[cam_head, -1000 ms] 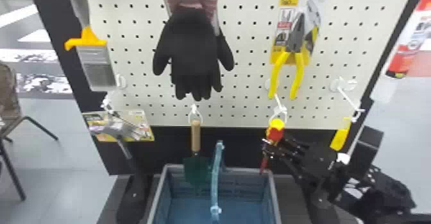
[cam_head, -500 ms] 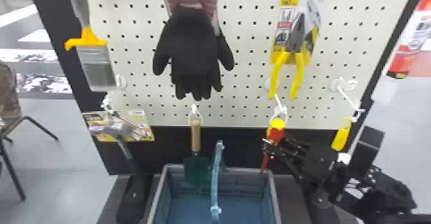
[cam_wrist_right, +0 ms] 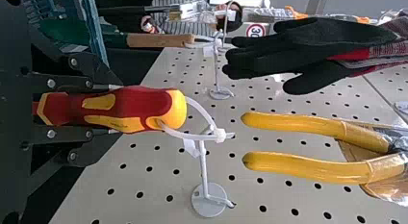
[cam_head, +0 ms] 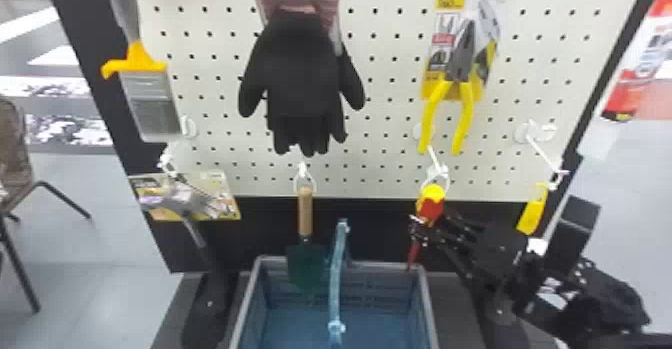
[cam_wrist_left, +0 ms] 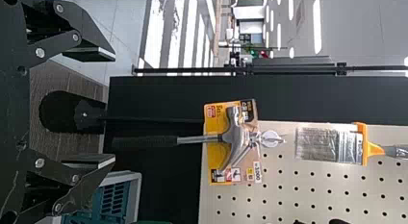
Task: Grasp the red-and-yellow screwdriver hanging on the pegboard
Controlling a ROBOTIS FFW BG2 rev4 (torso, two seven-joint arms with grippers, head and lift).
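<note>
"Screwdriver (cam_head: pixel 432 209), red and yellow; have you got it?"

"Yes; your right gripper (cam_head: pixel 427 218) is closed on its handle; your left gripper (cam_wrist_left: pixel 114 106) stands open."

"What's beyond your grip?"

"Its white loop (cam_wrist_right: pixel 201 110) hangs on 1 hook (cam_wrist_right: pixel 204 171); farther back, you see the pegboard (cam_head: pixel 382 108) and yellow-handled pliers (cam_head: pixel 465 118) hanging higher up."
</note>
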